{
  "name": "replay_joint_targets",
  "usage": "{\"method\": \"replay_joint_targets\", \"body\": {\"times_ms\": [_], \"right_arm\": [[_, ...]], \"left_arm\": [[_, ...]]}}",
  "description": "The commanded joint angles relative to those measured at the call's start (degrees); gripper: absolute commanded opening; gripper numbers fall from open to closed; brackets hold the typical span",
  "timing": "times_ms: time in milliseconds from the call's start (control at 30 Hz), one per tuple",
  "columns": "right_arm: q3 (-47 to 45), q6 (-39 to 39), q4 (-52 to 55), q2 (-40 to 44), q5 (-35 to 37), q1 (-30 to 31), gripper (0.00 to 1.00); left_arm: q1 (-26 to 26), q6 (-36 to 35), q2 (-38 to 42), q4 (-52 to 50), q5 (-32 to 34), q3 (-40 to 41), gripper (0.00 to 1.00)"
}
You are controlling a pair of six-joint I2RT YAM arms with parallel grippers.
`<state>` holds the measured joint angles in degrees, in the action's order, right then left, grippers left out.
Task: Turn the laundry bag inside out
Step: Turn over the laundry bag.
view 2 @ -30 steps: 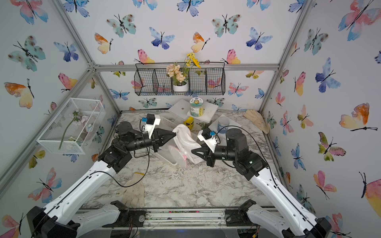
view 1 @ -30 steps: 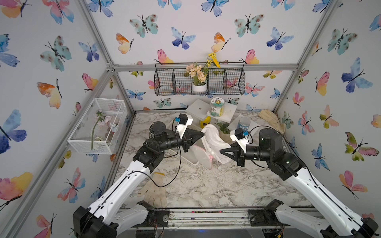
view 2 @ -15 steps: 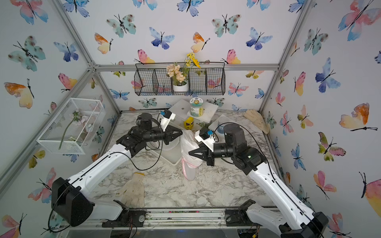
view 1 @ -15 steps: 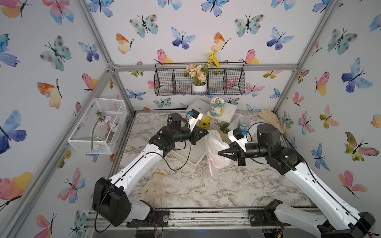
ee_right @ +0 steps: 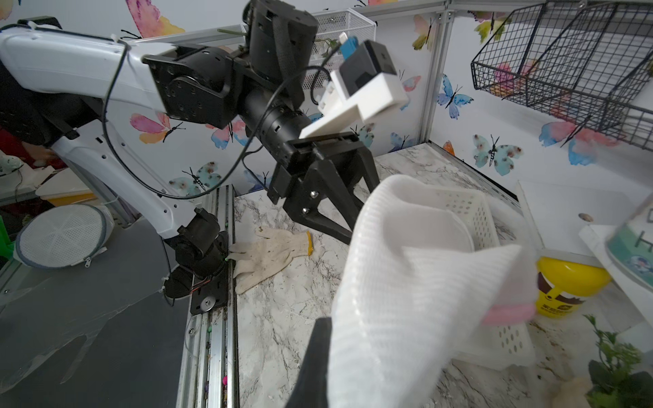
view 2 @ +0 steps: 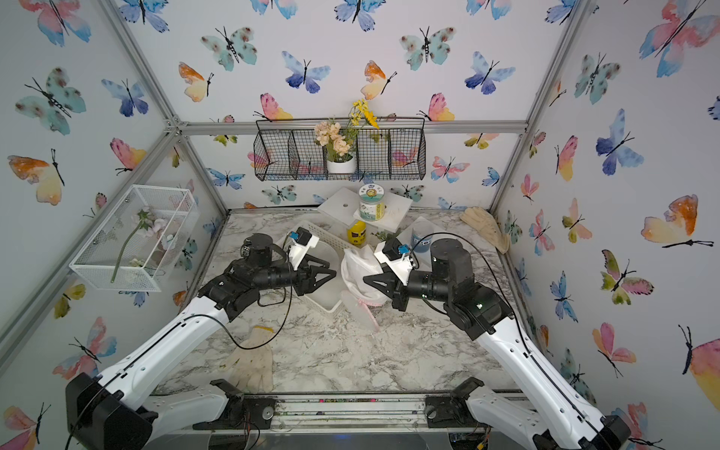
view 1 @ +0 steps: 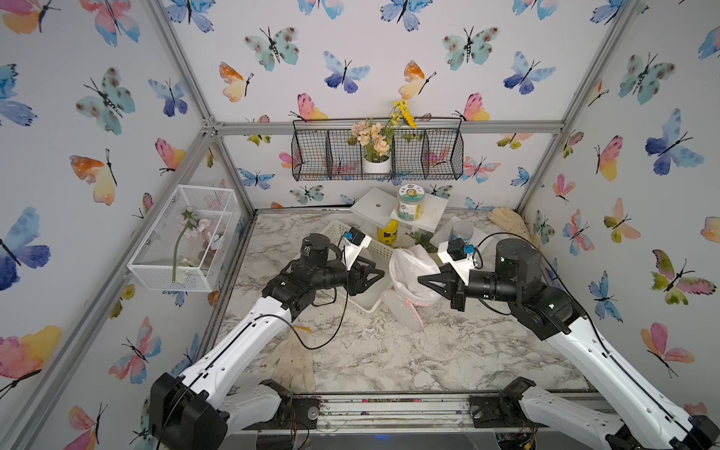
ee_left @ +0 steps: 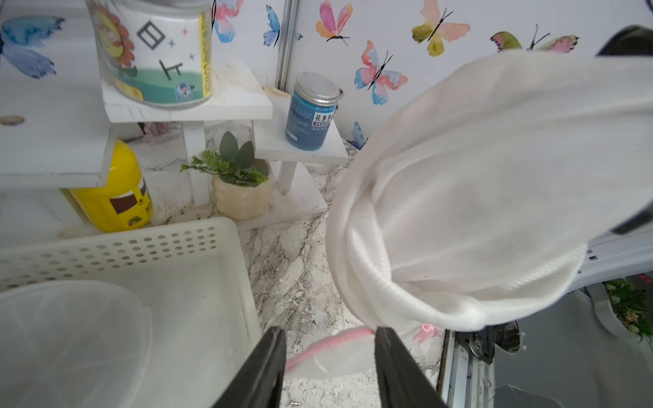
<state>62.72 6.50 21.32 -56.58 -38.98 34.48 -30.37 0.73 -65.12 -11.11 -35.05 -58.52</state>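
The laundry bag (view 1: 413,269) is white mesh with a pink trim. It hangs bunched over my right gripper (view 1: 422,279), which is shut on its fabric, and its lower end hangs above the marble table in both top views, bag (view 2: 362,272). In the right wrist view the bag (ee_right: 406,282) covers one jaw and only a single black finger (ee_right: 314,353) shows. My left gripper (view 1: 374,274) stands open just left of the bag, over the basket. In the left wrist view the left gripper (ee_left: 328,332) holds nothing, and the bag (ee_left: 494,176) with its pink edge lies beyond the fingertips.
A white perforated basket (view 1: 368,307) sits under the left gripper with a round translucent piece (ee_left: 70,335) inside. Behind stand white stepped shelves (view 1: 374,204) with a jar (view 1: 410,202), a yellow bottle (view 1: 387,233) and a blue can (view 1: 461,233). Gloves lie at the front left (view 1: 292,362) and back right (view 1: 510,222).
My left gripper was shut and now stands open, clear of the bag. The bag, stretched tall half a second ago, now sags from the right gripper alone.
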Motion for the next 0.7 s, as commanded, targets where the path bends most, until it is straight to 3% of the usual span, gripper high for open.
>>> {"method": "replay_joint_targets", "body": {"times_ms": [0,67,167,367,533,667], "right_arm": [[-0.2,-0.7,0.3,-0.1,1.9,0.2,0.02],[0.0,0.2,1.2,-0.4,-0.1,0.2,0.03],[1.1,4.3,4.7,-2.5,-8.1,0.2,0.02],[4.9,12.9,10.7,-5.3,-14.1,0.2,0.03],[7.6,17.2,14.5,-8.0,-16.4,0.2,0.02],[7.9,17.5,12.6,-8.7,-17.3,0.2,0.03]], "left_arm": [[0.3,-7.7,4.8,-1.0,2.6,-0.1,0.48],[0.0,-12.8,6.9,-1.0,0.0,0.0,0.49],[-3.1,-21.7,9.3,2.1,-4.1,0.7,0.61],[-5.1,-32.4,2.3,-5.5,-10.4,-7.6,0.74],[-5.5,-35.9,-0.1,-8.4,-15.3,-9.4,0.77],[-5.5,-37.6,-2.7,-13.6,-18.7,-11.5,0.74]]}}
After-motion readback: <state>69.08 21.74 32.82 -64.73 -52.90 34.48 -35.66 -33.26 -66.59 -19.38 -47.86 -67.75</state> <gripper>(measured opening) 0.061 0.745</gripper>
